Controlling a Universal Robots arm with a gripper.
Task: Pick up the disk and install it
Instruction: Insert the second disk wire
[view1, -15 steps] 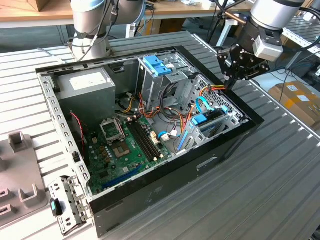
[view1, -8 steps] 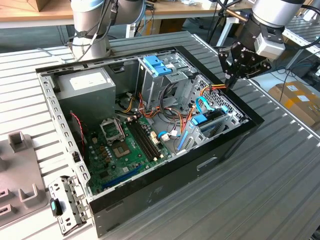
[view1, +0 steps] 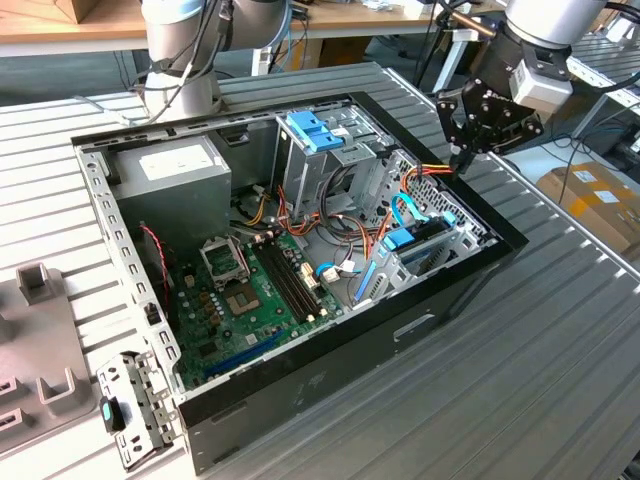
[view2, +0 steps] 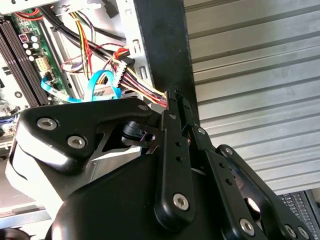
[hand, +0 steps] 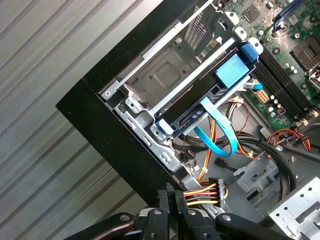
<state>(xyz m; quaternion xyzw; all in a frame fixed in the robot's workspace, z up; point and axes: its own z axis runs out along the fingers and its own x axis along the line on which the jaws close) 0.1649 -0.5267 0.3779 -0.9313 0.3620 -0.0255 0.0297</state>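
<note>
Disk (hand: 200, 102) in its bay, first wrist view; hand (view1: 462, 158) at case (view1: 330, 385) rim, exterior view.

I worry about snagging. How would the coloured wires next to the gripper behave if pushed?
Probably floppy: the coloured wires hang in loose curves, so a push would likely bend them aside. Likely light, being thin strands. They may spring back, since they are tied into a black plug beside the gripper.
</note>
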